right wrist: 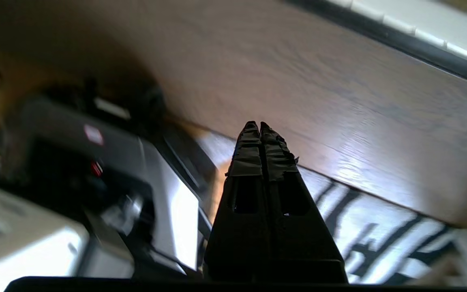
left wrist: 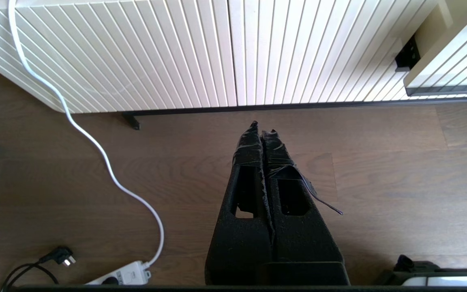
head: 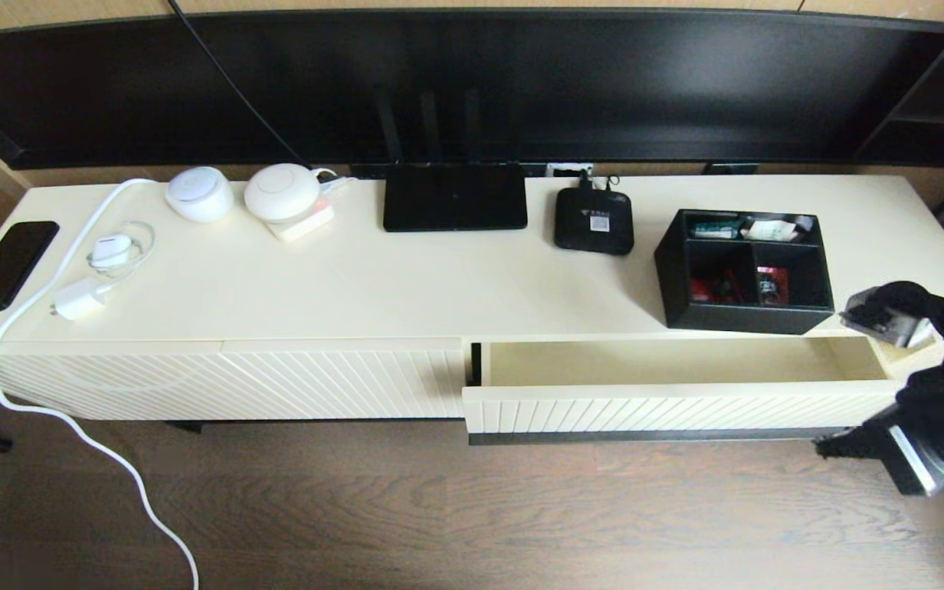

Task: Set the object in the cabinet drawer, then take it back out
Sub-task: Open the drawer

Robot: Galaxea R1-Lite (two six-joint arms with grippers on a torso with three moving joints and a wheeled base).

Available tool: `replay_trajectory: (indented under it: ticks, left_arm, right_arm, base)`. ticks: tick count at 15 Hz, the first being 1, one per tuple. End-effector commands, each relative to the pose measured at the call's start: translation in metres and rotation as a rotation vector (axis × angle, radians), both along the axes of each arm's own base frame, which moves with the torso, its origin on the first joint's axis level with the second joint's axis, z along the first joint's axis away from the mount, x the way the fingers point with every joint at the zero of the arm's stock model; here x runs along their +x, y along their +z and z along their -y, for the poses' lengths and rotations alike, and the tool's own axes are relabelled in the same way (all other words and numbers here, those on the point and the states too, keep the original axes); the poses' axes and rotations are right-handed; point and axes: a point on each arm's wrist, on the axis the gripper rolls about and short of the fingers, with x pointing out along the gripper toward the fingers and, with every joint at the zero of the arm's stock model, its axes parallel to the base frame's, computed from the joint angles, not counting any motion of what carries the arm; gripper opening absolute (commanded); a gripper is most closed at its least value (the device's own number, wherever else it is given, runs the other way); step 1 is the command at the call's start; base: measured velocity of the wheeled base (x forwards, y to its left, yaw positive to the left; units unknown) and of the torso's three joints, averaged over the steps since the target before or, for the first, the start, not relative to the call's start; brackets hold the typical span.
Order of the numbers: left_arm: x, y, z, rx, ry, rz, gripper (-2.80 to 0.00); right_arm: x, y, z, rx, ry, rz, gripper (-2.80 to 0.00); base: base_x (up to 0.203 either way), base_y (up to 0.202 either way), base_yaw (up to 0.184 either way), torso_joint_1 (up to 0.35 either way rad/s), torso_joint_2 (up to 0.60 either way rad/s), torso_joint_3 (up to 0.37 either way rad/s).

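The black three-compartment organiser box [head: 746, 270] stands on the cream cabinet top at the right, with small red, green and white items inside. Directly below and in front of it the cabinet drawer [head: 669, 407] is pulled open, its plain cream inside bare and its dark handle bar [head: 644, 437] along the lower edge. My right gripper [right wrist: 260, 123] is shut on nothing, low beside the drawer's right end [head: 823, 447], pointing over the wooden floor. My left gripper [left wrist: 262, 126] is shut and empty, above the floor before the ribbed front without a handle; the drawer's corner [left wrist: 448, 69] shows beyond it.
On the cabinet top are a flat black router [head: 454, 197], a small black device [head: 593, 220], two white round devices [head: 281, 191], a phone [head: 9, 264] and a charger with a white cable [head: 79, 299]. A power strip [left wrist: 122, 275] lies on the floor. A dark screen stands behind.
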Motion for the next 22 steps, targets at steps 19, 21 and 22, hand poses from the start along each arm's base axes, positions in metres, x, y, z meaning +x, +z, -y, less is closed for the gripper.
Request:
replay_trajectory:
  ticks: [19,21,22]
  left_arm:
    - [0.0,0.0,0.0,0.0,0.0,-0.002,-2.8]
    - [0.0,0.0,0.0,0.0,0.0,-0.001,-2.8]
    - [0.0,0.0,0.0,0.0,0.0,-0.002,-2.8]
  right_arm:
    - [0.085,-0.019,-0.036,0.014,-0.166,0.132,-2.8]
    - [0.093,-0.03,-0.037,-0.027,-0.196,0.11,-2.8]
    - [0.097,-0.034,-0.037,-0.034,-0.204,0.115,-2.8]
  base:
    - [0.0,0.0,0.0,0.0,0.0,0.0]
    - [0.0,0.0,0.0,0.0,0.0,0.0]
    - [0.0,0.0,0.0,0.0,0.0,0.0]
